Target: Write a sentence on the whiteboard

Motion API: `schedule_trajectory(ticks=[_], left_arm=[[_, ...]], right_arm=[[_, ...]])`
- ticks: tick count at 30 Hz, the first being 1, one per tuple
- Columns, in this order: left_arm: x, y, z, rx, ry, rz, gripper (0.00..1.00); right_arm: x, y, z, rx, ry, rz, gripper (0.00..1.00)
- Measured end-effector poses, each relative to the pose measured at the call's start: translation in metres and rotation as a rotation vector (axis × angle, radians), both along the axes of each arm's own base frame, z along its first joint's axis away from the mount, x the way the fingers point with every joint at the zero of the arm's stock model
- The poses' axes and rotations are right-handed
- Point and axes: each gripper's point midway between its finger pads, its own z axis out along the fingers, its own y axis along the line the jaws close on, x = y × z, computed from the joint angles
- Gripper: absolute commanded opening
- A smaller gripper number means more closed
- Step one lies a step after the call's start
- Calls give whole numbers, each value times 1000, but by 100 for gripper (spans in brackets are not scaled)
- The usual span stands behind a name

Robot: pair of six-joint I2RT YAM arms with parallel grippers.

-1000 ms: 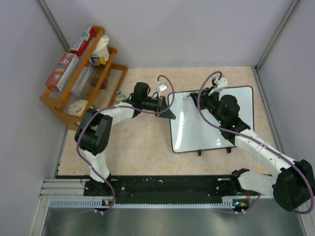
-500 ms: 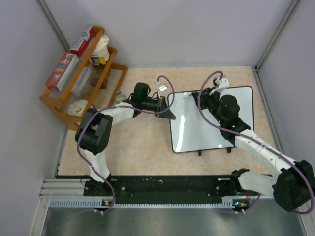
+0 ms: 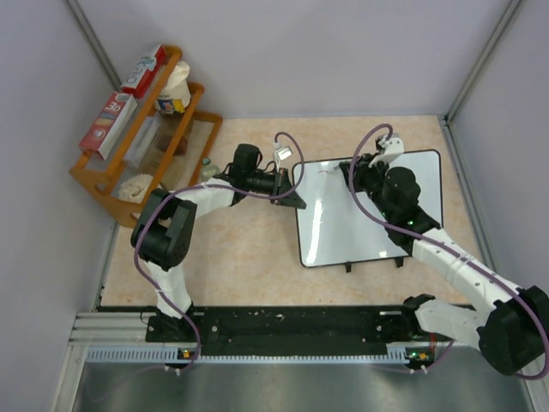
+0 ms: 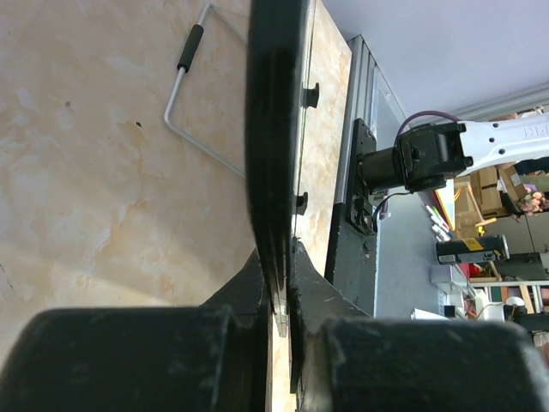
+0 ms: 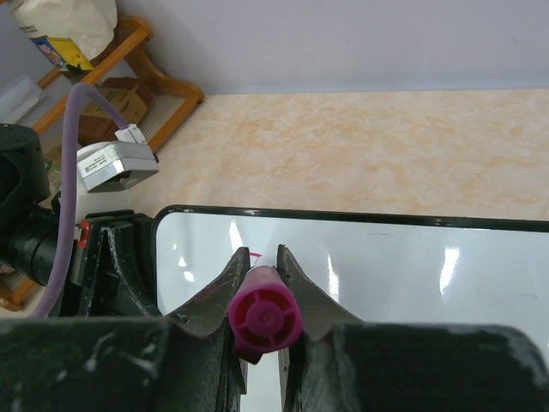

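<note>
The whiteboard [image 3: 377,215] stands at the right middle of the table, glossy white with a thin black frame. My left gripper [image 3: 296,199] is shut on its left edge; the left wrist view shows the board's edge [image 4: 274,129] running between the closed jaws of that gripper [image 4: 279,257]. My right gripper [image 3: 354,166] hovers over the board's far left part, shut on a pink marker [image 5: 264,316] that points at the whiteboard [image 5: 403,266]. Of the sentence, only a short pink stroke [image 5: 256,254] shows beside the fingertips of the right gripper [image 5: 262,254]. The marker's tip is hidden.
A wooden rack [image 3: 141,129] with boxes and a bag stands at the back left. A white wire loop with a black grip [image 4: 193,94] stands behind the board as its support. Walls close in behind and on both sides. A black rail [image 3: 283,324] runs along the near edge.
My right wrist has shifted slightly to the right along the board's far edge, marker still held. The left arm and the board have not moved.
</note>
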Motion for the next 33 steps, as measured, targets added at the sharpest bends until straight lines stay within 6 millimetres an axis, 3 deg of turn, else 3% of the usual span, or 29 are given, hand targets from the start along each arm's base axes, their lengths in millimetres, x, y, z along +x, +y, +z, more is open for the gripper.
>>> schedule_trajectory(ticks=[7, 16, 33], left_arm=[[0, 0, 0, -1, 0, -1, 0], [0, 0, 0, -1, 0, -2, 0], [0, 0, 0, -1, 0, -2, 0]], right_arm=[[-4, 7, 2, 24, 9, 36, 0], [-3, 12, 25, 56, -28, 60, 0], [4, 14, 18, 52, -7, 49, 0]])
